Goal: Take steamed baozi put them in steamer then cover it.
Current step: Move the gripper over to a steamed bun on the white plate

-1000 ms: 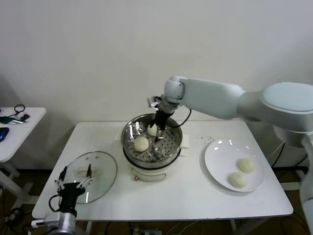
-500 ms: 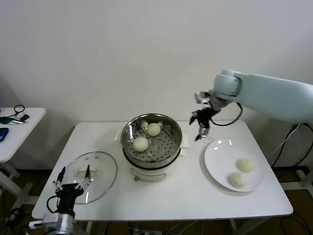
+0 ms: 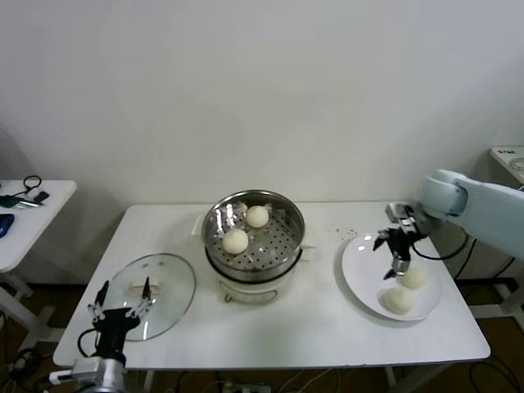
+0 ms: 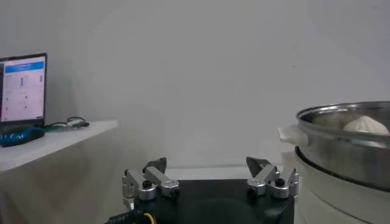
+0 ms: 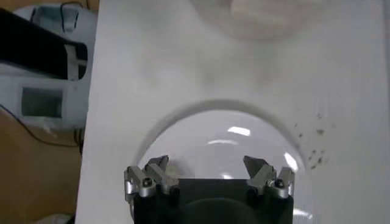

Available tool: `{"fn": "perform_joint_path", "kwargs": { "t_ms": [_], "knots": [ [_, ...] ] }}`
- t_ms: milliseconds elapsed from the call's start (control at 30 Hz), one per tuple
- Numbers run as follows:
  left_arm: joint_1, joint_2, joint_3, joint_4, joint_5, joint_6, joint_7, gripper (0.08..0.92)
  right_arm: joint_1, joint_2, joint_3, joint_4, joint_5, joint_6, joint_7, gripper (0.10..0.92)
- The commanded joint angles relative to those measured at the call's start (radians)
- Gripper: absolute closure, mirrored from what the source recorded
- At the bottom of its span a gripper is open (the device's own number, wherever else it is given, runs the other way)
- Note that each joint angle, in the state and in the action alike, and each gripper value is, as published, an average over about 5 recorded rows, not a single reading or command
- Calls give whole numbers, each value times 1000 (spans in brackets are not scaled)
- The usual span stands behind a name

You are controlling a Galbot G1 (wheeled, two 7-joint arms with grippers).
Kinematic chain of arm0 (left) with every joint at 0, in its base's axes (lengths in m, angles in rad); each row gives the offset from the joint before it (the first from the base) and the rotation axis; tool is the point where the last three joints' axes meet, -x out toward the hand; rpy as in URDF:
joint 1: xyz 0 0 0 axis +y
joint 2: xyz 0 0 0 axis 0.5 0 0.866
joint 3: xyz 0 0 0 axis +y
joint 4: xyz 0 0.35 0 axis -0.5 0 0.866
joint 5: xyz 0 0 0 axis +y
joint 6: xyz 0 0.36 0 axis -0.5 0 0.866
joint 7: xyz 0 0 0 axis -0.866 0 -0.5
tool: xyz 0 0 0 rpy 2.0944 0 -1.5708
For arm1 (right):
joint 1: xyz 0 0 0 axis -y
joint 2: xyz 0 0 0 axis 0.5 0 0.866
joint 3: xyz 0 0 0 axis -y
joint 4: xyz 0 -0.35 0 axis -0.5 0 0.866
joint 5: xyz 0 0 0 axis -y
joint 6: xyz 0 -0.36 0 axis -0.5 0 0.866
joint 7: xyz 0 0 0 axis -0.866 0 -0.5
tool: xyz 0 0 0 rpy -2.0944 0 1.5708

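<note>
While swinging over from the steamer (image 3: 254,236), right end effector (image 3: 397,255) now hangs spread, empty, over the plate (image 3: 360,270). Two baozi (image 3: 405,289) left to grab. Left end effector (image 3: 121,304) parked released by the cover (image 3: 176,282).

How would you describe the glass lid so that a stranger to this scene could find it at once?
Start at the white table and its central steamer. On the steamer's left, near the table's front edge, lies the cover, beside the open left gripper. Unlike the white plate, it is see-through, with a handle in the middle.
</note>
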Motion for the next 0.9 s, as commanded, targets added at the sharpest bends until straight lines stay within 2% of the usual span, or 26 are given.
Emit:
{"fn": "perform_joint_path", "kwargs": {
  "t_ms": [33,900],
  "knots": [
    [-2,-10,4,12,11,-1,1,177,-213,-69,121,-38,-170,26,-16,203],
    [5,-7,14,35,37,-4,-2,177,-286,74,176,-179,-203,59,-23,203]
  ]
}}
